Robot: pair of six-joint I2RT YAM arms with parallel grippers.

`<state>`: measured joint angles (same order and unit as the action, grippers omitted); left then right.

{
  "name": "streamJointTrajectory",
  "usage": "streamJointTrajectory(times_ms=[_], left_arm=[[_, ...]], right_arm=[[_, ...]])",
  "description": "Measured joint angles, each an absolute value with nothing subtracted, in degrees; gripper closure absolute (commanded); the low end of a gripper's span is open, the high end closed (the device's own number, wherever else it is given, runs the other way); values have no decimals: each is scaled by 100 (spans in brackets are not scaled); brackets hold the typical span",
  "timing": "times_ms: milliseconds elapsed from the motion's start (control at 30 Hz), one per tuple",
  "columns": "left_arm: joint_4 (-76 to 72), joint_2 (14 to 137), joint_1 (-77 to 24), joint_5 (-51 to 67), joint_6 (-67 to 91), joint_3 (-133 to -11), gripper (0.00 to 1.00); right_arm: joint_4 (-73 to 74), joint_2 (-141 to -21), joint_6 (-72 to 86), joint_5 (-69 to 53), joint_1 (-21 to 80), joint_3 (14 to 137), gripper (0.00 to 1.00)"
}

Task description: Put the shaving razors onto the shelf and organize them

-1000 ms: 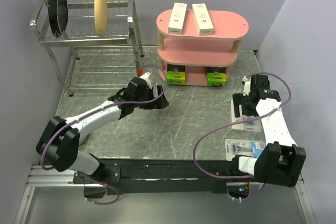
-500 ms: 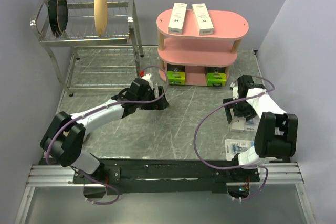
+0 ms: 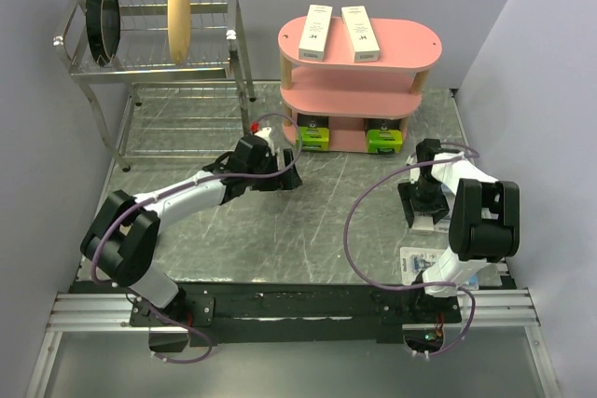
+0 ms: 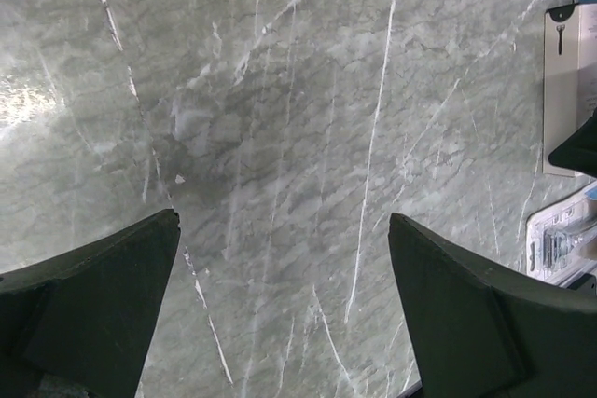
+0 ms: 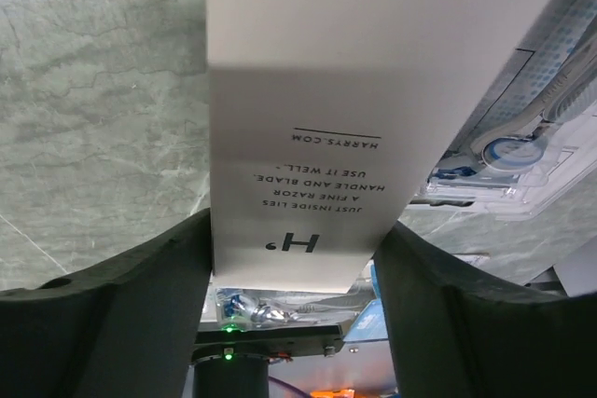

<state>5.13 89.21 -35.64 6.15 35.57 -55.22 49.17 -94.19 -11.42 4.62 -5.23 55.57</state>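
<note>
The pink shelf (image 3: 410,48) stands at the back, with two white razor boxes (image 3: 314,31) (image 3: 359,32) flat on its top board and two black-and-green boxes (image 3: 313,135) (image 3: 383,140) on the bottom tier. A third white box (image 5: 317,90) lies on the table at the right. My right gripper (image 5: 294,258) points down over it, one finger against each long side. Clear blister packs (image 5: 522,128) (image 3: 417,263) lie beside and below it. My left gripper (image 4: 284,267) hovers open over bare table near the shelf's left foot, holding nothing.
A metal dish rack (image 3: 149,62) fills the back left, holding black pans (image 3: 103,18) and a tan bowl (image 3: 178,16) on edge. The marbled grey table (image 3: 317,221) runs between the arms. Purple cables loop over both arms.
My right arm folded inward and came down over the white box, and its jaws narrowed onto it. The left arm barely shifted and stays open.
</note>
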Motion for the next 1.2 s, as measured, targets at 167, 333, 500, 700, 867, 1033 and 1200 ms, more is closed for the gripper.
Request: streamJointTrajectory(times_ms=[167, 333, 500, 700, 867, 1033, 1200], left_arm=[[532, 9011, -3531, 613, 3557, -5564, 1], [569, 9100, -3531, 607, 3514, -5752, 0], [585, 9266, -3533, 602, 3487, -6088, 1], [593, 9548, -3618, 574, 3450, -6466, 0], [602, 9585, -3767, 569, 3391, -6573, 1], [613, 9583, -3844, 526, 3354, -6571, 0], [602, 9520, -3859, 493, 3330, -6423, 0]], right_arm=[[4919, -9417, -1135, 471, -523, 5557, 51], [5059, -9013, -1144, 460, -523, 5561, 54], [5719, -7861, -1262, 279, -526, 6097, 55], [6149, -6987, -1382, -64, -521, 8075, 56], [6545, -7107, -1330, -298, -499, 9760, 56], [6862, -7870, -1157, -537, -416, 11325, 56], [6943, -8980, -908, -687, -237, 12818, 54]])
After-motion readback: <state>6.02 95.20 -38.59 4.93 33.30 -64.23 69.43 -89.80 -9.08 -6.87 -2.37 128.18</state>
